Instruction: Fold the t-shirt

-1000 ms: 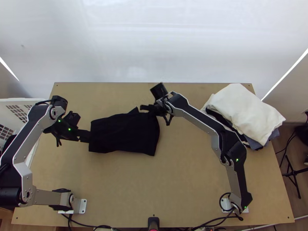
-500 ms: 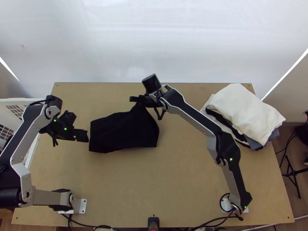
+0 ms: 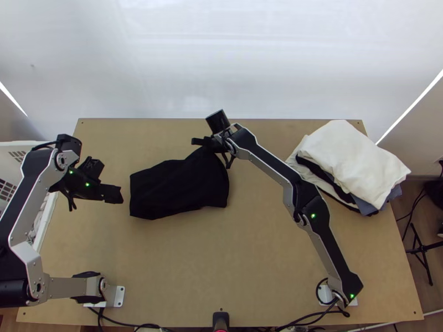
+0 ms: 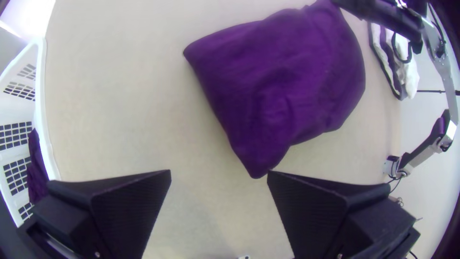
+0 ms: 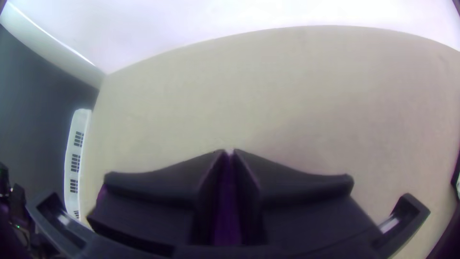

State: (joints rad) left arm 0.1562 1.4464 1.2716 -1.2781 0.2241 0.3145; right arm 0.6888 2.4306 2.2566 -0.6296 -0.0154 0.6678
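One blk t-shirt (image 3: pixel 177 185) is lying on tbl (image 3: pixel 266 265); R gripper (image 3: pixel 195 141) is clamping its far corner, L gripper (image 3: pixel 120 195) is hovering nearby, jaws apart.

- Your left arm (image 3: pixel 66 284) runs from its base (image 3: pixel 119 296) at the top view's lower left, bends sharply near that side's edge, then climbs to its wrist (image 3: pixel 67 145).
- Your left gripper (image 3: pixel 122 194) points in toward the middle; in the left wrist view its flat black fingers (image 4: pixel 132 201) stand wide apart.
- You have two green lights (image 3: pixel 87 184) lit beside that gripper.
- Your right arm (image 3: pixel 326 240) slants up and left from the lower right, bends at its lit elbow joint (image 3: pixel 311 211), and stretches across the middle.
- Your right gripper (image 3: pixel 194 141) points left, its fingers (image 5: pixel 163 184) drawn together almost tip to tip.
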